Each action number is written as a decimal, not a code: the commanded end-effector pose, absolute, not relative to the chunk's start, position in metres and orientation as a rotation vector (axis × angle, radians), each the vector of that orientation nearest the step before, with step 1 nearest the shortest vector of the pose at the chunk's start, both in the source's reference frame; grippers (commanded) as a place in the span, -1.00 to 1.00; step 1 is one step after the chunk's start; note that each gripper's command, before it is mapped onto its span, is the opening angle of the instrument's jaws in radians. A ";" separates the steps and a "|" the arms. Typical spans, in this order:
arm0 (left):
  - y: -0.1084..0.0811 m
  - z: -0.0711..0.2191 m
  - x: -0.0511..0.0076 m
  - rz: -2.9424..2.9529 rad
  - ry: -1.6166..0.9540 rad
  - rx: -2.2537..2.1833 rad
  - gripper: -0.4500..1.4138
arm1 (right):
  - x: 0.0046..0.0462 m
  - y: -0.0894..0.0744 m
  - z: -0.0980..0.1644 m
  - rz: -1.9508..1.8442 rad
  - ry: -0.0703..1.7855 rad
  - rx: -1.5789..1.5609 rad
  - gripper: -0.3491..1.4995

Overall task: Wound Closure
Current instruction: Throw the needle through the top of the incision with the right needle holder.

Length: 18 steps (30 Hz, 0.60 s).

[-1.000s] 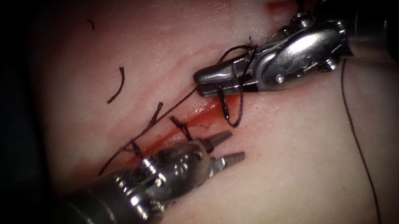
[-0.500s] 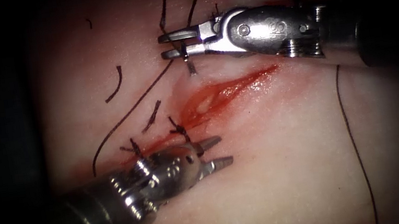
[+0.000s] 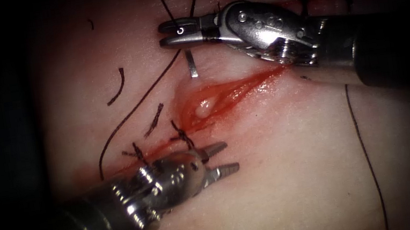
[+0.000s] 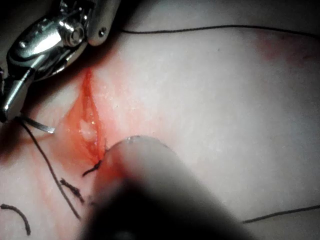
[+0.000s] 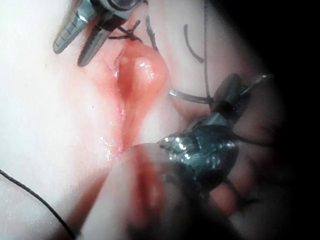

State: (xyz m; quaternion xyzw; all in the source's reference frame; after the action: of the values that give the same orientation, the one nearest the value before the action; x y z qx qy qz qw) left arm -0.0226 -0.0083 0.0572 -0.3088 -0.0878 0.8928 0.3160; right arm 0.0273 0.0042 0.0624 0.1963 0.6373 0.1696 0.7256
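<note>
Right tool (image 3: 167,34) fingers gripping needle (image 3: 191,64) above cut (image 3: 214,103), left tool (image 3: 225,159) fingers open, empty, tissue (image 3: 300,171) w/ red fluid

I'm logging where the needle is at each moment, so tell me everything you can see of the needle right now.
The needle is a thin, curved sliver of shiny grey metal. The right claw is shut on it around its middle, and one free part hangs down from the claw toward the cut. It is out of the tissue, just above the open, red part of the cut. Dark thread runs past it. The left claw is open, holds nothing and is apart from it.
</note>
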 end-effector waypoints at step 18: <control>-0.008 0.057 -0.0219 2.359 -0.236 -0.823 -0.17 | 0.0285 0.002 0.062 0.685 1.291 0.948 -1.00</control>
State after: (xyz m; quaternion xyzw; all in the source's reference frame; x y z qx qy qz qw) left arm -0.0212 -0.0081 0.0569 -0.3104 -0.0906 0.8937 0.3111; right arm 0.0277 0.0011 0.0622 0.4190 0.5649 0.3031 0.6431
